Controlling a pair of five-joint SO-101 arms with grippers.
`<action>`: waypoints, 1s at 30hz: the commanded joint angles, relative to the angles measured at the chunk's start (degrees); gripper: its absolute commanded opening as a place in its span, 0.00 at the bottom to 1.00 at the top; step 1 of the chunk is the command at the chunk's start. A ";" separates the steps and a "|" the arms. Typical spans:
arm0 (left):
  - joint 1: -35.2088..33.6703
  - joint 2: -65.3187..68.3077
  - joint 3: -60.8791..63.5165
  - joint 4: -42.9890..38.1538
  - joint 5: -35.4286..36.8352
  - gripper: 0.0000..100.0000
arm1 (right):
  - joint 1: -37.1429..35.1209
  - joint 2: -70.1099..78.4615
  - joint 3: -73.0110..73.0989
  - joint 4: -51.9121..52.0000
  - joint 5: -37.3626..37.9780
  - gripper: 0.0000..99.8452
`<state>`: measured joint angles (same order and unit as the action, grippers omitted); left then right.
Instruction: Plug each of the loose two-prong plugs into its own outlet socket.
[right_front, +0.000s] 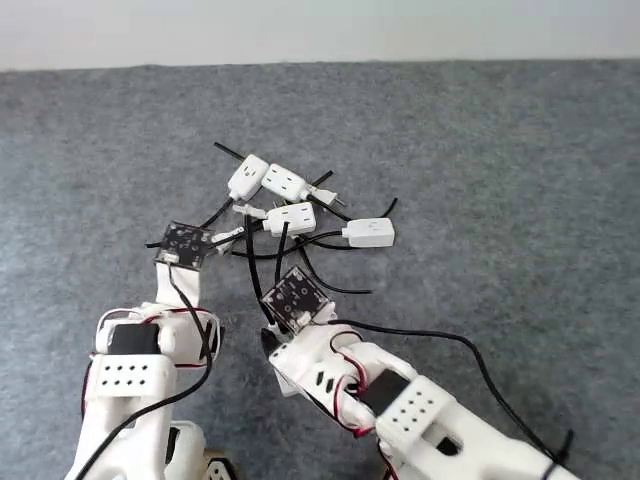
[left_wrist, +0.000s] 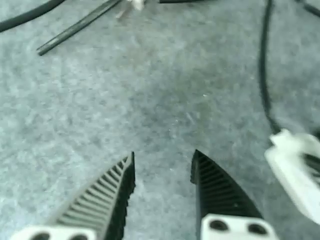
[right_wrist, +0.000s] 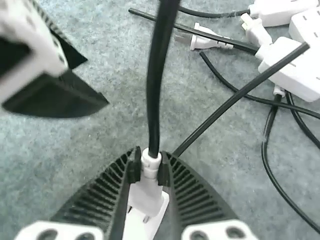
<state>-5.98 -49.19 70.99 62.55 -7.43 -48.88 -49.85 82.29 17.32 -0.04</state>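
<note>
the right gripper (right_wrist: 148, 167) is closed tight on a white two-prong plug (right_wrist: 145, 197). its ribbed black fingers pinch the body on both sides, just where the black cord (right_wrist: 159, 65) comes out. the cord runs away from the wrist, over the grey carpet (right_wrist: 60, 150), toward the tangle of outlets. the left gripper (left_wrist: 163, 165) hangs low over bare carpet with its fingers partly spread and nothing between them.

the plug is small, light and made of hard plastic. it won't deform under the grip, but its smooth sides could twist between the pads if the cord drags. the cord is the awkward part, stiff enough to spring and push the plug off line. the prongs appear to point back toward the wrist, though the fingers hide most of that end. i'd judge this hold good for carrying and poor for pushing in. a grip across the body with the prongs clear ahead would serve better.

an outlet block (right_wrist: 297, 75) lies well apart from the held plug, among crossing cords, with another loose plug (right_wrist: 207, 41) near it. the blocks look light and will likely slide on the carpet when pushed, so the left gripper should pin one by its long sides.
</note>
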 joint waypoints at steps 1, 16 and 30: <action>-0.53 -1.05 -0.57 -0.35 0.88 0.17 | 0.57 -7.52 1.67 5.76 1.67 0.01; -0.79 -1.05 -0.48 -0.70 0.88 0.17 | 0.57 -40.48 11.69 24.48 4.66 0.01; -0.79 -1.05 1.36 -3.60 0.79 0.17 | 0.84 -47.69 10.20 30.90 4.22 0.13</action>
<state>-6.42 -49.19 72.75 60.70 -7.16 -48.79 -97.05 94.68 48.00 4.09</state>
